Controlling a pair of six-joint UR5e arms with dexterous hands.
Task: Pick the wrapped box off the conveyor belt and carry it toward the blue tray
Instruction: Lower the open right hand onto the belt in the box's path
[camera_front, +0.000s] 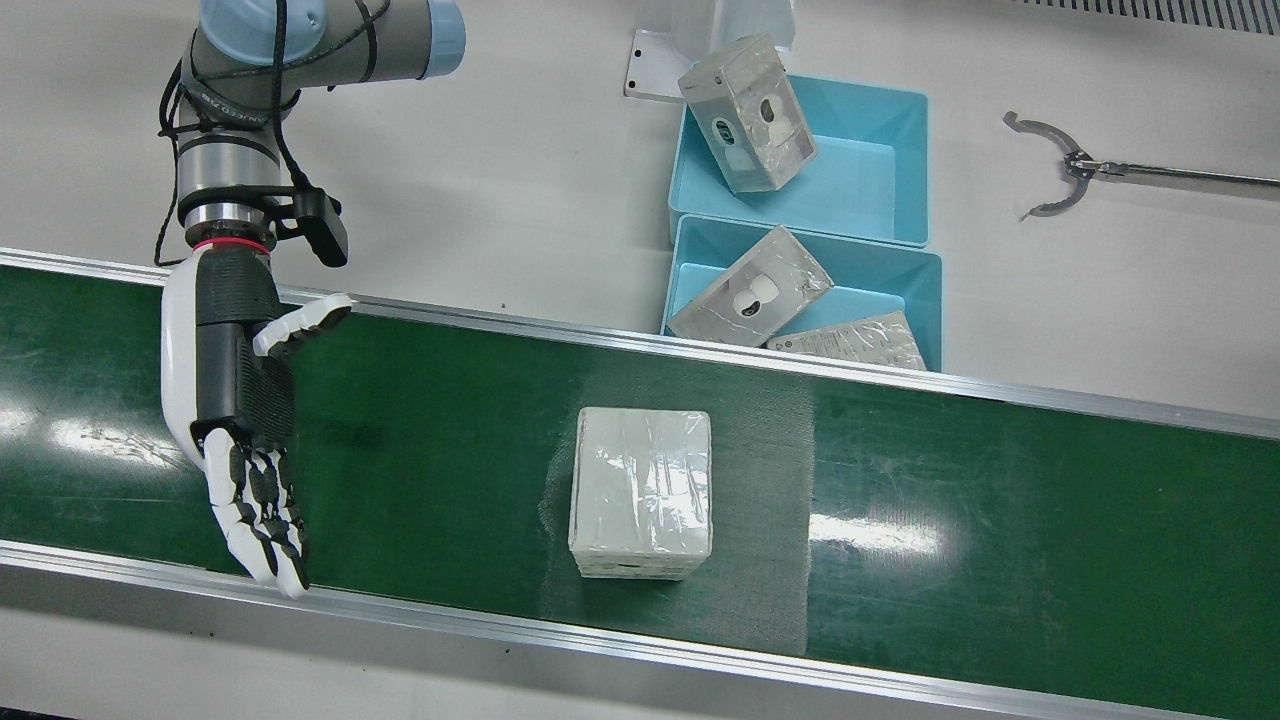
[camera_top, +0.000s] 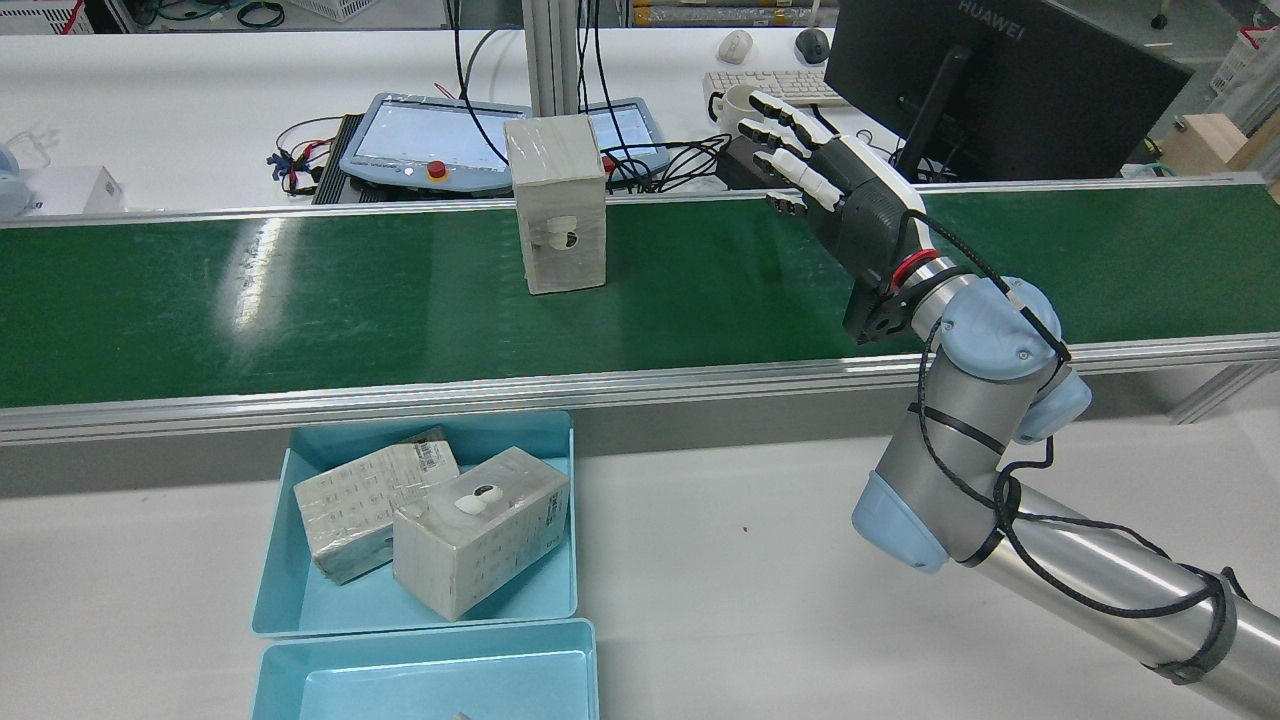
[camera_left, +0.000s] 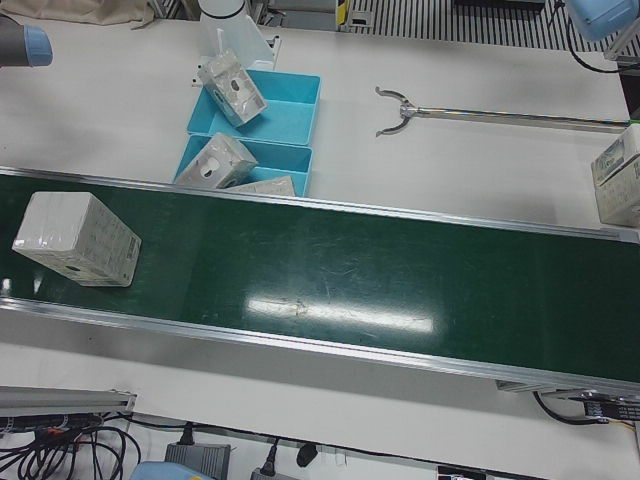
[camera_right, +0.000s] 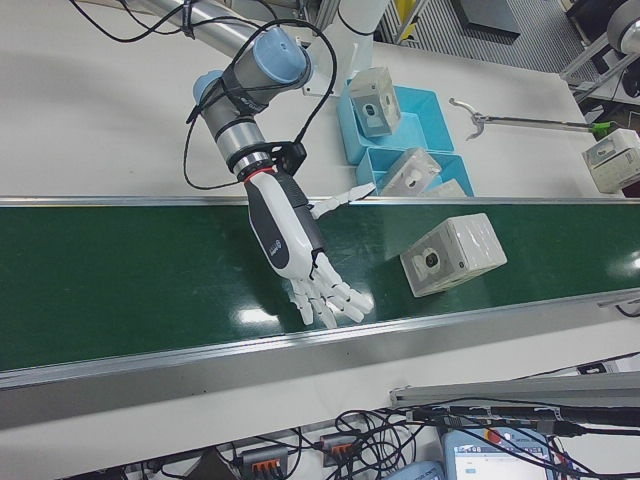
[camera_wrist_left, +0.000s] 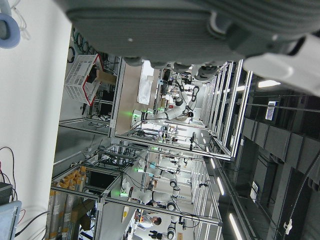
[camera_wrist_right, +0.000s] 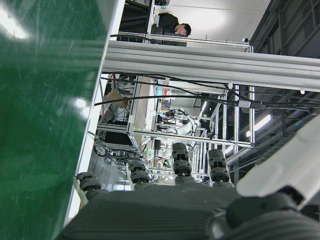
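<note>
Front view: the right hand (camera_front: 245, 400) hung over the green conveyor belt (camera_front: 950, 500), palm flat, its fingers (camera_front: 262, 520) spread apart and holding nothing. The wrapped box (camera_front: 641, 492) stood on the belt well apart from the fingertips, off to the view's right, untouched. Beyond the belt, on the white counter (camera_front: 480, 170), sat two blue trays — the nearer tray (camera_front: 700, 240) held two wrapped packages, the farther tray (camera_front: 905, 170) had one leaning on its rim. A metal grabber tool (camera_front: 1075, 170) lay on the counter further right.

Rear view: the right hand reached across the belt from the view's right, fingers extended and apart; the wrapped box stood upright on the belt to the left of the fingertips, with clear belt between them.

Right-front view: the open fingers pointed down toward the belt's near rail, the box on the belt well to their right.

Left-front view: the box sat at the belt's left end; no hand showed.

Left hand view: only the underside of the left hand (camera_wrist_left: 190, 35) showed against a workshop background — whether its fingers were apart or together could not be told.
</note>
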